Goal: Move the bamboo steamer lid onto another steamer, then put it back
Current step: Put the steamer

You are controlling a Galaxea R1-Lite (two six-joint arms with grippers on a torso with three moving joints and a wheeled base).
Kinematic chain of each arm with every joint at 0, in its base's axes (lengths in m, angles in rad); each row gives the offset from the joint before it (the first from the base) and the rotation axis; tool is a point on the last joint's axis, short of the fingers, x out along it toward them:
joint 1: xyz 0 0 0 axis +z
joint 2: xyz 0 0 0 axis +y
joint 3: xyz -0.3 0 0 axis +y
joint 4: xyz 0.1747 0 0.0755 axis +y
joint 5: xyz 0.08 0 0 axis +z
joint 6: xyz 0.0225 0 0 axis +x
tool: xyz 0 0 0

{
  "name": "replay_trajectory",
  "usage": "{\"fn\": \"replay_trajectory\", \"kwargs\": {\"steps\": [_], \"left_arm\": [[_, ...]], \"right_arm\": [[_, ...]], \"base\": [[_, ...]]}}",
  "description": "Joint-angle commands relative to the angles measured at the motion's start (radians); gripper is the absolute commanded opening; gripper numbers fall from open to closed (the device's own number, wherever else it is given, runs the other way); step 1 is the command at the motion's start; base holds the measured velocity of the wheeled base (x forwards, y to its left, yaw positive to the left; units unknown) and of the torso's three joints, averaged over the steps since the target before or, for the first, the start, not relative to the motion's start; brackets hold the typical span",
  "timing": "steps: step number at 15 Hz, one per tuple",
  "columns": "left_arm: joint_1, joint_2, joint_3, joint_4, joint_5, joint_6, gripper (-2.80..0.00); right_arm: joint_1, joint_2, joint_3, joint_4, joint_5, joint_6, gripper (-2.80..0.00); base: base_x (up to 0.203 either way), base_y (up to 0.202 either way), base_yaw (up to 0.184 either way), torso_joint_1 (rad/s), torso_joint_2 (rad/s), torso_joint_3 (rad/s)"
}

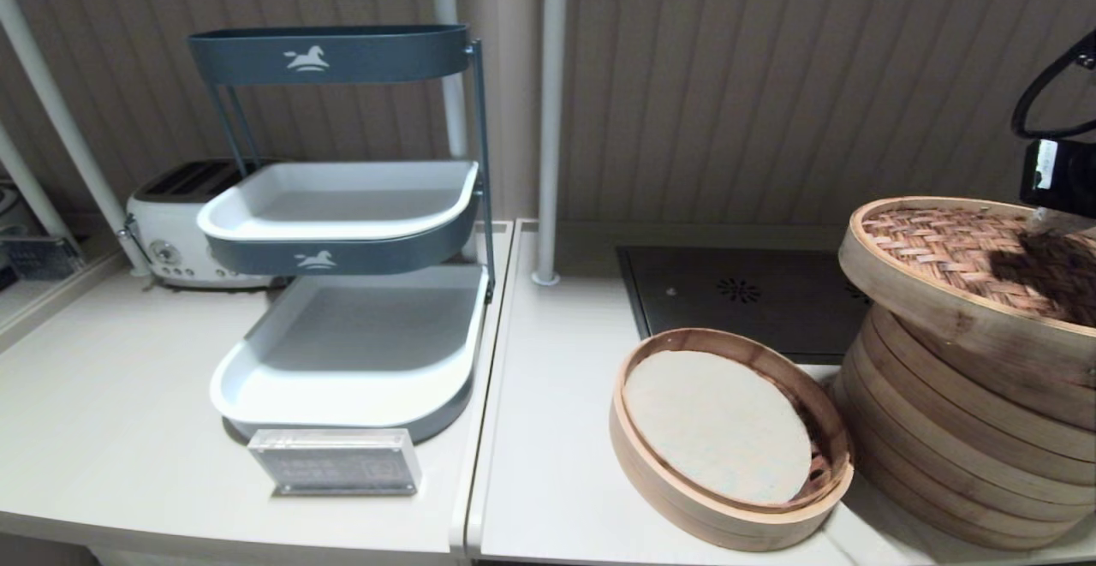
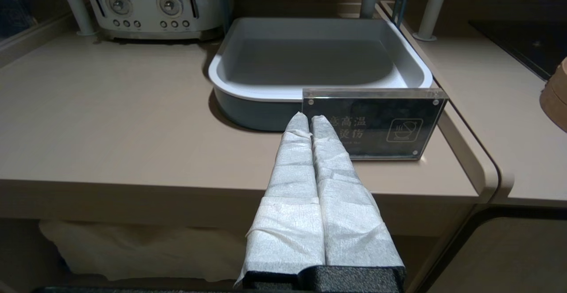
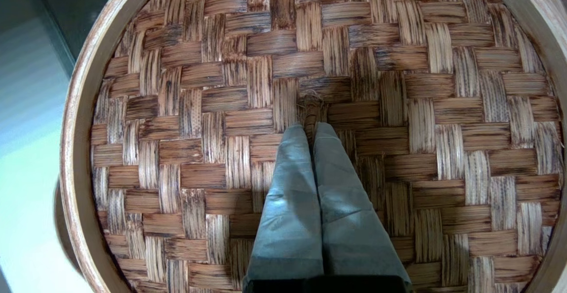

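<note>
The bamboo steamer lid [image 1: 950, 266], with its reddish-brown woven top and pale rim, hangs tilted over the tall stack of pale bamboo rings [image 1: 959, 455] at the right of the counter. I cannot tell whether its lower rim touches the stack. My right gripper [image 3: 312, 126] is shut on the lid's small centre loop [image 3: 311, 107]. In the head view only that gripper's [image 1: 1051, 222] black body shows, above the lid. My left gripper [image 2: 308, 118] is shut on nothing, parked low before the left counter's front edge.
A low single-ring steamer [image 1: 728, 519] with a pale round liner [image 1: 715, 425] sits uncovered just left of the stack. Behind it lies a black hob [image 1: 745, 292]. On the left are a tiered tray rack [image 1: 342, 395], a clear sign [image 1: 334, 461], a toaster [image 1: 171, 223] and a white pole [image 1: 548, 121].
</note>
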Motion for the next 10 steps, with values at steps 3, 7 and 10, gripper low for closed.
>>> {"fn": "replay_trajectory", "kwargs": {"steps": [3,7,10], "left_arm": [[0.0,0.0,0.028,0.0,0.0,0.0,-2.8],[0.0,0.0,0.028,-0.001,0.0,0.0,-2.8],[0.0,0.0,0.028,0.0,0.0,0.0,-2.8]], "right_arm": [[-0.071,0.012,0.008,0.003,0.01,-0.014,-2.8],[-0.129,0.025,0.014,0.001,0.047,-0.038,-2.8],[-0.148,0.027,0.021,0.0,0.058,-0.039,-2.8]], "base": [[0.0,0.0,0.0,0.0,0.0,0.0],[0.0,0.0,0.0,0.0,0.0,0.0],[0.0,0.0,0.0,0.0,0.0,0.0]]}}
